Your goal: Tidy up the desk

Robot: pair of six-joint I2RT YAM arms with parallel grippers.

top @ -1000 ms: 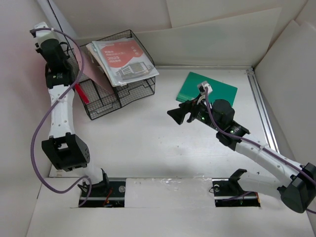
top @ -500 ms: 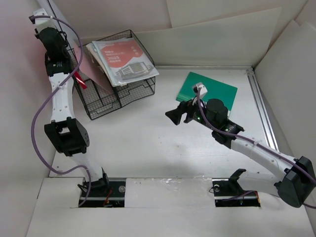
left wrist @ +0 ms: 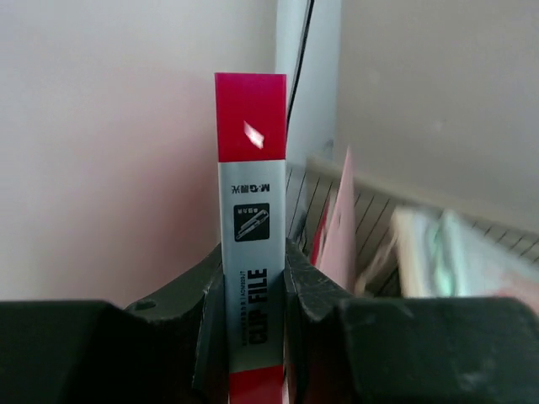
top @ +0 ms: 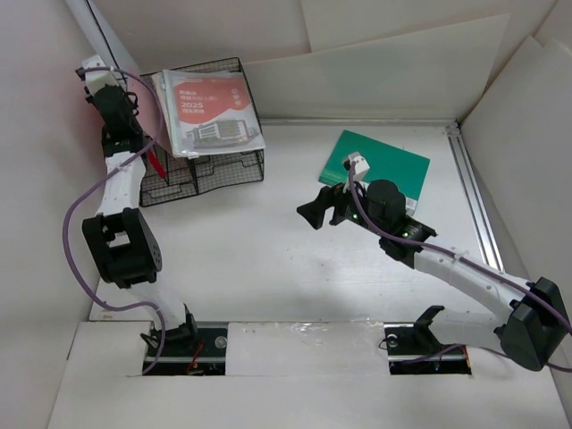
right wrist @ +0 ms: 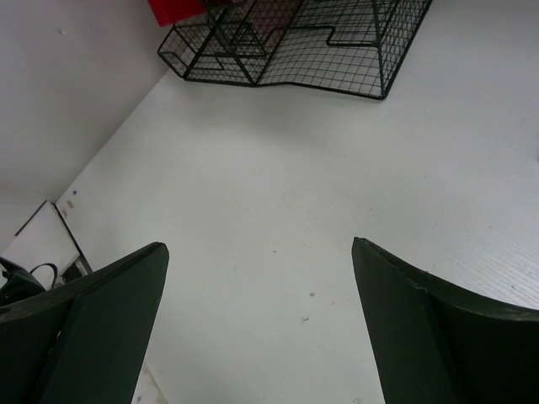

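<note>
tidying looks partly done, judging by how things lie: a wire basket (top: 228, 170) stands at the far left of the desk (top: 268, 259), and a stack of booklets (top: 210, 112) already lies across its top, while a green book (top: 384, 159) lies flat and loose on the far right of the desk, well apart from the basket. the left claw (left wrist: 253, 257) is clamped on the spine of a red and grey clip file (left wrist: 251, 168), holding it upright just beside the basket's left side, so the step in hand seems to be filing it there. what looks left is to get that file into the basket and then deal with the green book. the right claw (right wrist: 258, 244) hangs over the bare middle of the desk with its fingers wide apart and nothing between them, the green book just behind it on the right. on the file's spine the wrist view shows the brand "m&g", a small dark pictogram under it, and "clip file" in capitals running along the spine; a finer line beside it is too small to read. the top booklet's red and white cover carries what looks like "2025", with the other print too small to make out.
</note>
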